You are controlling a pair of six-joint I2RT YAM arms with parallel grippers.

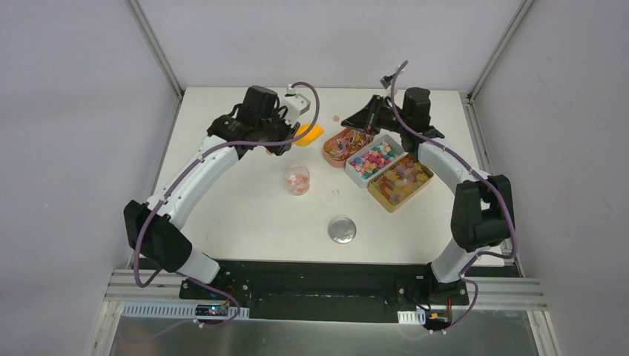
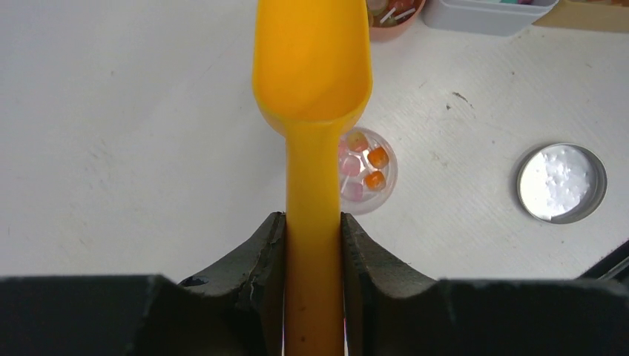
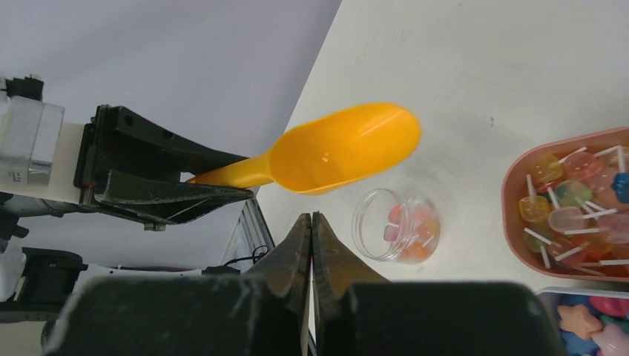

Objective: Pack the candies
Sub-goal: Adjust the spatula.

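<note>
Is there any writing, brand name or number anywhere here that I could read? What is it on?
No text here can be read.
Faint grey marks on the left arm's white housing: too small and blurred to read.
Scoop, lid, jar, trays: no label or print shows.

The top view looks steeply down from high behind the arm bases, far from the clear jar (image 1: 297,191). The left wrist view hangs close above the jar, facing down. The right wrist view faces it at a slant from above and nearby. All three share the jar's candies (image 3: 393,231).
</note>
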